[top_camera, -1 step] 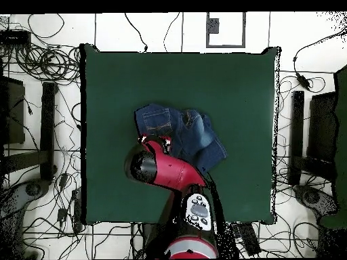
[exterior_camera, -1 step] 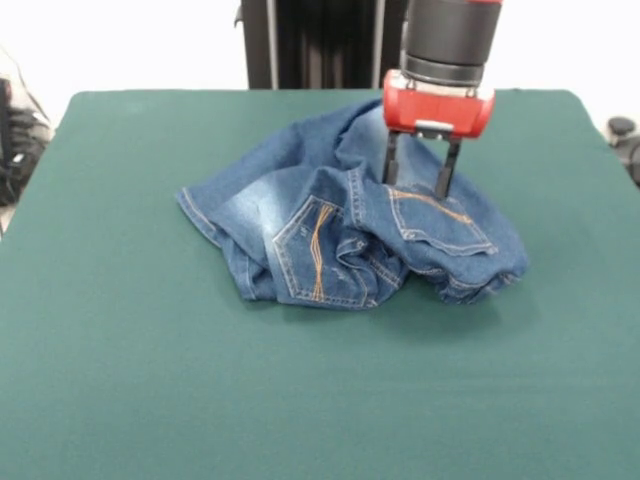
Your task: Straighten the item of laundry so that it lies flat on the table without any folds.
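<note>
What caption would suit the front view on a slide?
Open gripper comes down on crumpled jeans on a green table.

Robotics lab: green felt table [top_camera, -1 step: 108, 101] ringed by tangled cables [top_camera, -1 step: 47, 64] on white floor, black equipment stands [top_camera, -1 step: 47, 128] both sides, red robot arm [top_camera, -1 step: 173, 172].

jeans [exterior_camera, -1 step: 330, 235]: blue denim, faded whitish patches, orange curved stitching on the pockets | table [exterior_camera, -1 step: 150, 380]: plain dark green cloth | gripper [exterior_camera, -1 step: 420, 180]: black fingers beneath a red housing with a black cylinder above
</note>
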{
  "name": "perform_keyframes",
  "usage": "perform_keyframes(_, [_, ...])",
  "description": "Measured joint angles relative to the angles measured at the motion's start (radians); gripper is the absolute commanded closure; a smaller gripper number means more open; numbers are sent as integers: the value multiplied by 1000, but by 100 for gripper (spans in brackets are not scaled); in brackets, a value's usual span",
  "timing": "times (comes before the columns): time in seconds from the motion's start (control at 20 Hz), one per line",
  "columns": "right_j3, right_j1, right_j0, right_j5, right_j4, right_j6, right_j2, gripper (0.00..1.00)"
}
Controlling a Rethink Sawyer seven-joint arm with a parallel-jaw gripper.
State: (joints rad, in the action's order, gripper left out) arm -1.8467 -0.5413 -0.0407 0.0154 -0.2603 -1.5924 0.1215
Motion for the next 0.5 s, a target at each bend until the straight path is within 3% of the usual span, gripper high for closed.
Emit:
perform_keyframes(0.05, [0, 7, -5, 16, -7, -5, 0, 0])
perform_keyframes(0.1, [0, 14, -10, 33, -13, -9, 0, 100])
perform_keyframes(0.5, [0, 41, -89, 54, -130, -55, 51, 100])
